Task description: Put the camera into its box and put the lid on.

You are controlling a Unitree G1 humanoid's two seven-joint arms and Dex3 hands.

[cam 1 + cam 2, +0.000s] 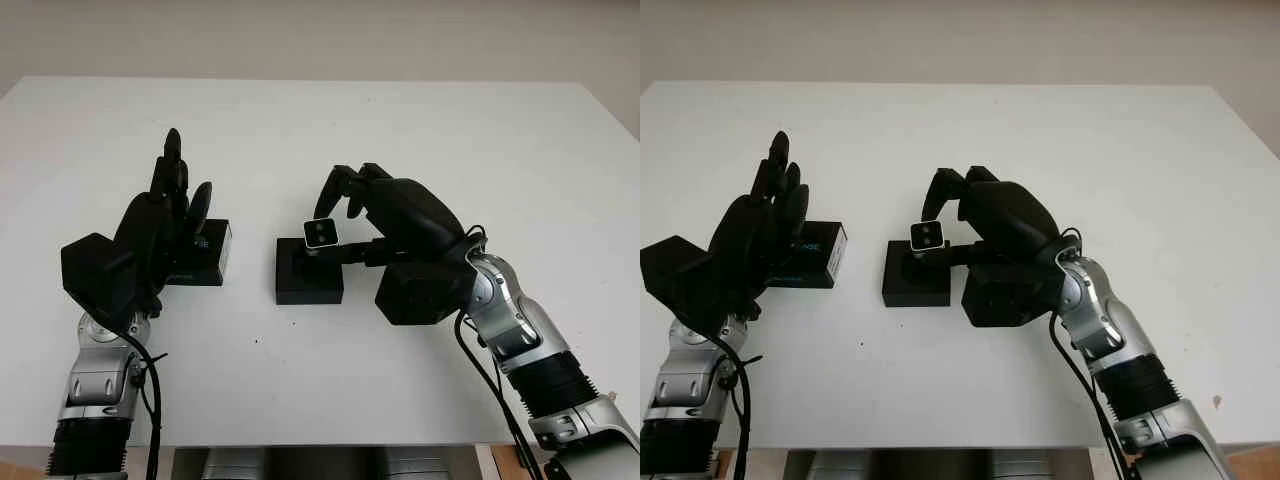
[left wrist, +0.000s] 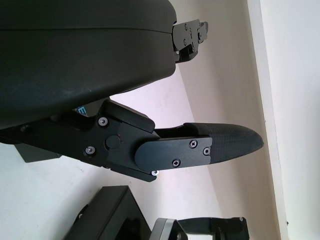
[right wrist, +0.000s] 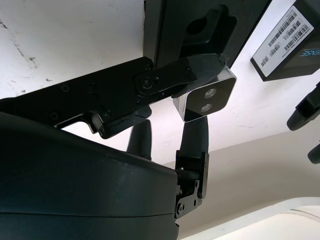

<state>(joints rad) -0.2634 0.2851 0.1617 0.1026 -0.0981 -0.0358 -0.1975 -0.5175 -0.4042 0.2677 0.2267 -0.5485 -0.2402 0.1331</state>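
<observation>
My right hand (image 1: 335,222) is shut on the small silver camera (image 1: 321,234), whose dark lens face shows in the right wrist view (image 3: 206,98). It holds the camera just above the open black box (image 1: 308,280), whose foam insert has a cut-out (image 3: 210,27). The black lid (image 1: 208,253) with a white label lies on the table to the left of the box. My left hand (image 1: 178,200) is open and hovers over the lid's left side, hiding part of it.
The white table (image 1: 400,130) stretches far behind and to both sides of the box. Its front edge (image 1: 300,445) runs close below my arms. A cable hangs along my right forearm (image 1: 520,330).
</observation>
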